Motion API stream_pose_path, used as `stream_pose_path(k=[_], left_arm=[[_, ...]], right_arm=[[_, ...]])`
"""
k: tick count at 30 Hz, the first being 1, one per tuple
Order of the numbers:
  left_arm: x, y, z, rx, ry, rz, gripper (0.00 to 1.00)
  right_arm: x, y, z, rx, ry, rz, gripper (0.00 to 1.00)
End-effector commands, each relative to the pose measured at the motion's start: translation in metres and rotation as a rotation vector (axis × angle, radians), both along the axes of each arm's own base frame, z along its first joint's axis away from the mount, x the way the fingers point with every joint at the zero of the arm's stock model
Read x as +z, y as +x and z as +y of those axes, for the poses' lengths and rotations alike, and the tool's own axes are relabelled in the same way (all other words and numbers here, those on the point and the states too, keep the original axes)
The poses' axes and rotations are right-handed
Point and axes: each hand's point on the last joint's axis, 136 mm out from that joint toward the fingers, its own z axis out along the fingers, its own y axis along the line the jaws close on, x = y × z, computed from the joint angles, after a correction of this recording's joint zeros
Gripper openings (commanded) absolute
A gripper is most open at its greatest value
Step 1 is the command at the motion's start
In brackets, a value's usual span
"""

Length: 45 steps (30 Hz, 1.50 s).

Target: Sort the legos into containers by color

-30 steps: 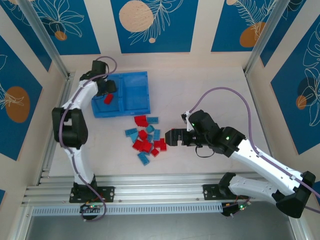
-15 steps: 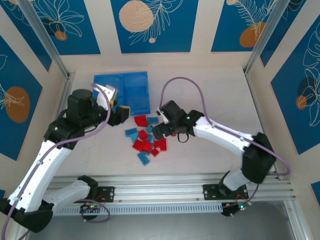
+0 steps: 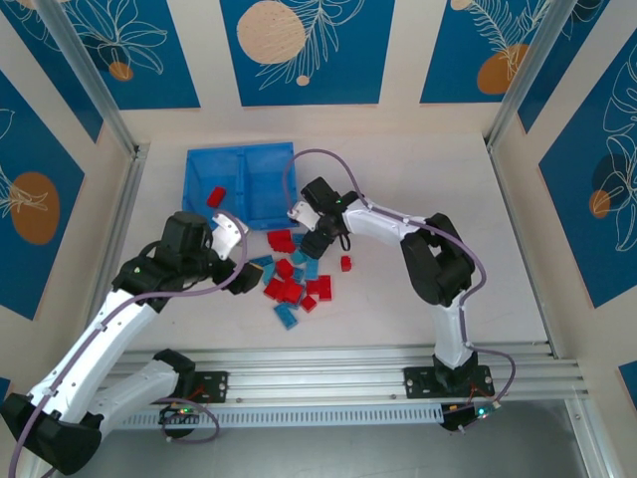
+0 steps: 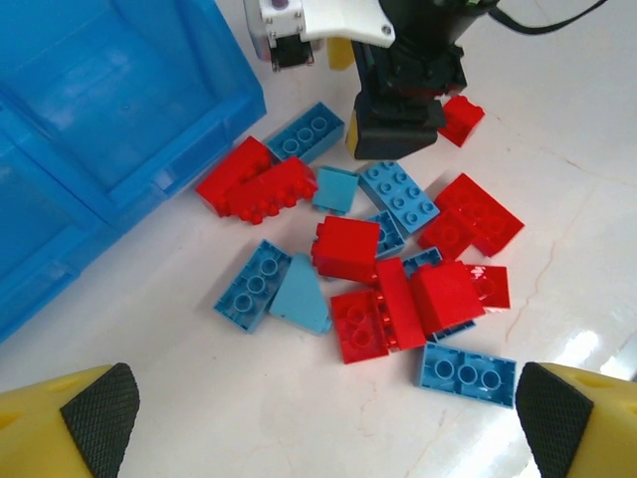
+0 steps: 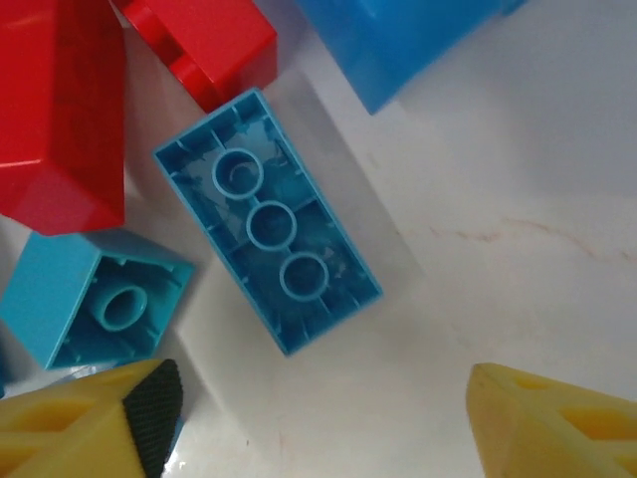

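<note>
The legos lie in a loose pile of red and teal bricks on the table in front of the blue containers. One red lego rests in the left compartment. My left gripper hovers at the pile's left edge, open; in the left wrist view its fingers frame bare table below the pile. My right gripper is low over the pile's far end, open. An upside-down teal brick lies just ahead of its fingers, untouched.
A single red brick sits apart to the right of the pile. The tray's corner is close to the right gripper. My right gripper shows beyond the pile in the left wrist view. Bare table extends right and near.
My left gripper left the red brick in the tray's left compartment, opened and pulled back to the pile's left edge. My right arm swung left across the pile and its jaws narrowed.
</note>
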Motion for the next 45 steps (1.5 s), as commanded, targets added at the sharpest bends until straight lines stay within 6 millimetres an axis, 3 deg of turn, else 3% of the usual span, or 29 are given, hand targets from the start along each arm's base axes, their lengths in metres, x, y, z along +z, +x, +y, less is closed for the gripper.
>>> stream_pose_path(k=[1,9,18,21,27,31,35,40,43,45], left_arm=[[0.0,0.006,0.002,0.015,0.01,-0.039,1.0],[-0.003,0.008,0.002,0.026,0.006,-0.037,1.0],[-0.005,0.008,0.0,0.021,0.0,-0.03,1.0],[-0.005,0.007,-0.001,0.015,-0.007,-0.026,1.0],[0.0,0.007,0.001,0.025,-0.011,-0.05,1.0],[0.006,0.013,0.012,0.1,-0.01,-0.091,1.0],[0.015,0.025,0.037,0.263,0.017,-0.16,1.0],[0.026,0.034,0.078,0.491,0.069,-0.234,1.0],[0.03,0.033,0.092,0.563,0.072,-0.266,1.0],[0.031,0.03,0.09,0.551,0.053,-0.274,1.0]], right_arm=[[0.009,0.01,0.023,0.112,0.08,-0.008,0.72],[-0.023,0.012,0.029,0.124,0.055,0.049,0.63],[-0.027,0.0,0.025,0.094,0.062,0.081,0.36],[-0.011,-0.008,0.024,0.073,0.107,0.058,0.31],[0.045,-0.027,0.016,0.004,0.252,-0.034,0.29],[0.108,-0.04,0.022,-0.057,0.378,-0.127,0.28],[0.175,-0.039,0.041,-0.303,0.564,-0.168,0.29],[0.189,-0.014,0.074,-0.547,0.663,-0.103,0.29],[0.178,0.016,0.09,-0.652,0.622,-0.117,0.26],[0.165,0.035,0.1,-0.705,0.589,-0.136,0.25]])
